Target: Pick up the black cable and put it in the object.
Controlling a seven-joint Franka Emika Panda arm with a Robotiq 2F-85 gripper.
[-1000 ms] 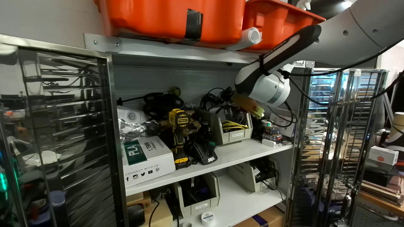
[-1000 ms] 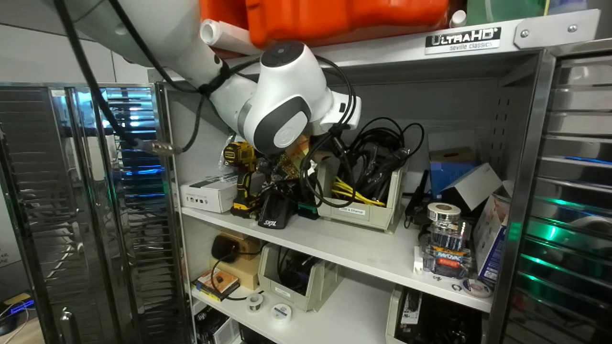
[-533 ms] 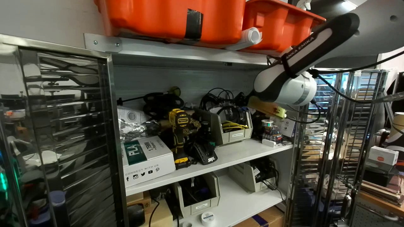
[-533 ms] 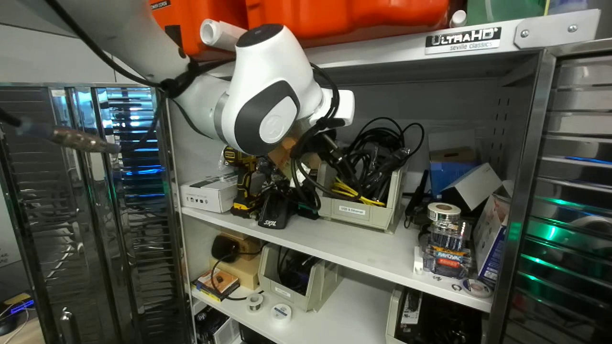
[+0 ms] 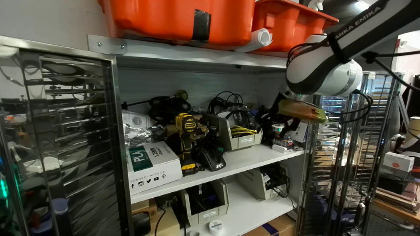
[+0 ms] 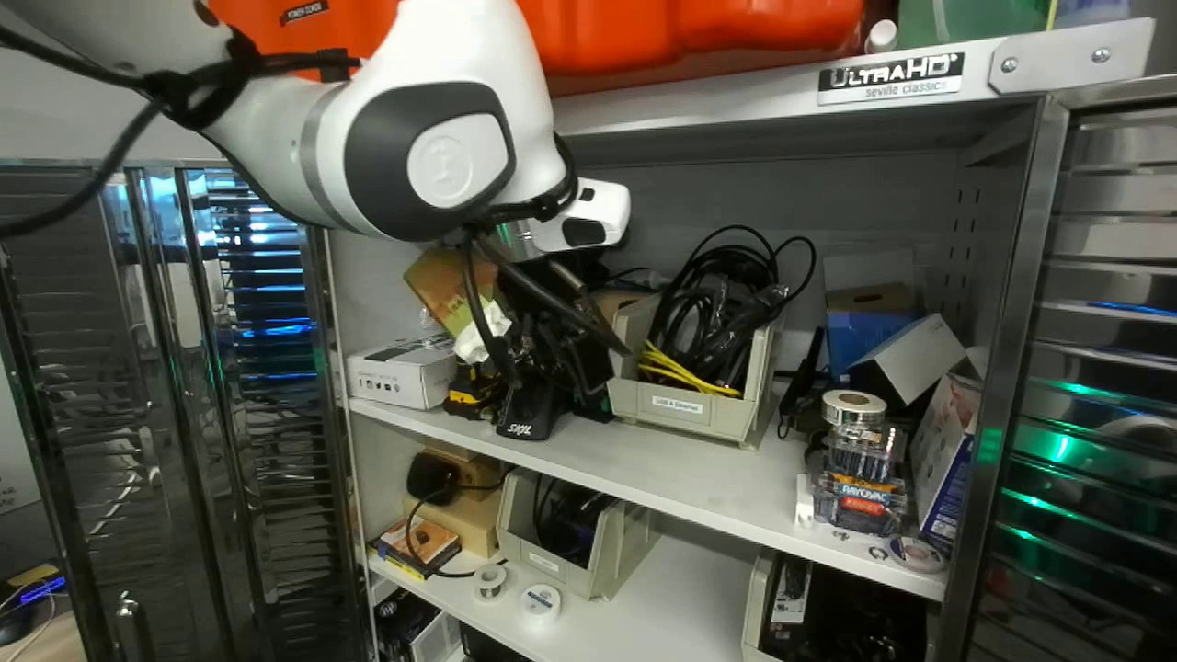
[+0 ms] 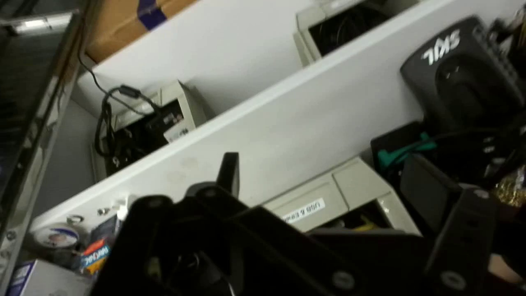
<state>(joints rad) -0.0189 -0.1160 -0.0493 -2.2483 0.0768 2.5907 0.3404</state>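
Black cables lie coiled above the rim of a beige bin labelled USB & Ethernet on the upper shelf; they also show in an exterior view. Yellow cable hangs at the bin's front. In the wrist view, the bin's labelled front shows beyond the fingers, but its black cables are hidden by the gripper. My gripper is wide open, with nothing visible between its fingers. It is in front of the upper shelf, by the bin. Another black cable hangs over a lower-shelf bin.
A yellow drill and SKIL charger stand beside the bin. A battery pack with a tape roll stands at the shelf's far end. Metal doors flank the cabinet. Orange tubs are above.
The arm has swung rightward in an exterior view and leftward in the other, moving away from the bin and out from the shelf. The bin and cables have not moved.
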